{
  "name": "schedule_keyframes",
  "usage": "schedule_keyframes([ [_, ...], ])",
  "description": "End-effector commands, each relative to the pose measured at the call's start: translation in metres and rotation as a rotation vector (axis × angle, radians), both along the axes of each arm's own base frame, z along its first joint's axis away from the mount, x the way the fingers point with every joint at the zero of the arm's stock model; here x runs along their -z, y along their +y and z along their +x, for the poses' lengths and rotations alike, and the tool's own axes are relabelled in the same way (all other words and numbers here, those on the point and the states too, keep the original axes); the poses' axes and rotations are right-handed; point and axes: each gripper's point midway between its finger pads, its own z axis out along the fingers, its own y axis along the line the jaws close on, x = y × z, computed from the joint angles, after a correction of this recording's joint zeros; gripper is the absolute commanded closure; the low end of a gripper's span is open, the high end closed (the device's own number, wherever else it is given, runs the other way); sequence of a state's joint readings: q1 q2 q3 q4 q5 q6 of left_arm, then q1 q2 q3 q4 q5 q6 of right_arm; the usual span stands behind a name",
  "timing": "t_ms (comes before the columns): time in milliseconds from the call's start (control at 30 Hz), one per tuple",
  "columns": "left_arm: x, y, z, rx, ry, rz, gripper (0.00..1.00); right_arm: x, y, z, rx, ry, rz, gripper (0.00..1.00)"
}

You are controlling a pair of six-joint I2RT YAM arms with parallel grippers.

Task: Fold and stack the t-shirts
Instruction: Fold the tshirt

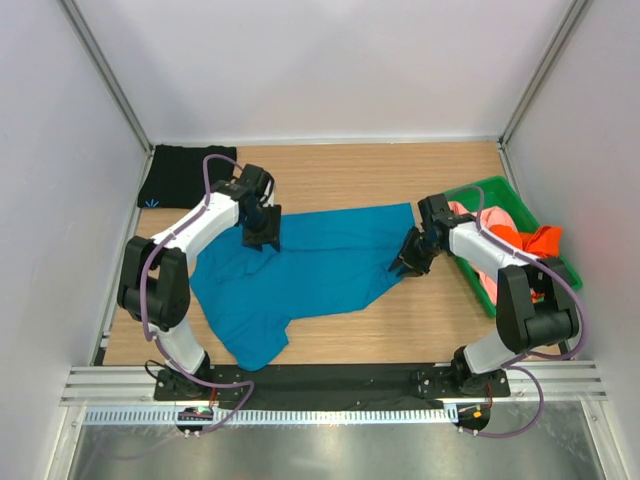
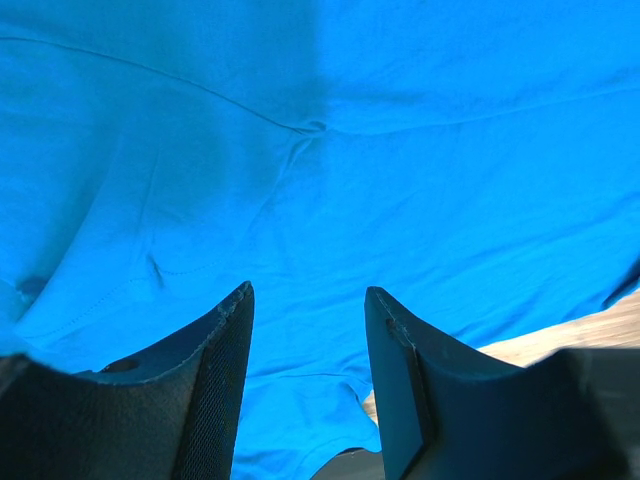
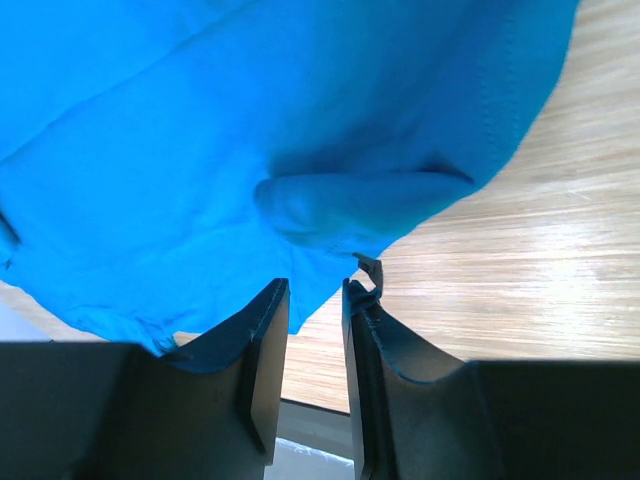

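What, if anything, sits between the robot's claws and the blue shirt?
Nothing visible does. The left gripper is right over the shirt, jaws apart; the right gripper is at its right edge.

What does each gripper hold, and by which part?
The left gripper, open above the teal-blue t-shirt, holds nothing. The right gripper is narrow at the shirt's edge; a pinch cannot be told.

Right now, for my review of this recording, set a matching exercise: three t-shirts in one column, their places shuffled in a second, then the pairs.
1. teal-blue t-shirt
2. black t-shirt
3. orange t-shirt

A. in the green tray
B. far left corner of the table
C. spread across the table's middle

Pairs: 1-C, 2-B, 3-A
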State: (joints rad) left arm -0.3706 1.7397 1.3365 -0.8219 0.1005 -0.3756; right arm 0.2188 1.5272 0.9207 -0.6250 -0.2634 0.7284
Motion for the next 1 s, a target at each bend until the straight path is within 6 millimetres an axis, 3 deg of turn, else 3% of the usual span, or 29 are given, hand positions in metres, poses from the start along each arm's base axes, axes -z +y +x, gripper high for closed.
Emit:
schedule_keyframes([
  [0, -0.015, -0.002, 0.003, 0.020, -0.030, -0.028, 0.50, 0.010, 0.000, -0.006, 0.023, 0.037, -0.013, 0.66],
  [567, -0.020, 0.002, 0.004, 0.011, -0.046, -0.027, 0.50, 0.039, -0.001, -0.006, -0.024, 0.058, -0.090, 0.61],
  [833, -0.018, 0.004, 0.003, 0.006, -0.045, -0.025, 0.50, 0.030, -0.005, -0.006, -0.029, 0.051, -0.106, 0.71],
  [967, -0.018, 0.004, 0.003, 0.006, -0.042, -0.027, 0.50, 0.020, -0.007, -0.008, -0.036, 0.047, -0.119, 0.86],
])
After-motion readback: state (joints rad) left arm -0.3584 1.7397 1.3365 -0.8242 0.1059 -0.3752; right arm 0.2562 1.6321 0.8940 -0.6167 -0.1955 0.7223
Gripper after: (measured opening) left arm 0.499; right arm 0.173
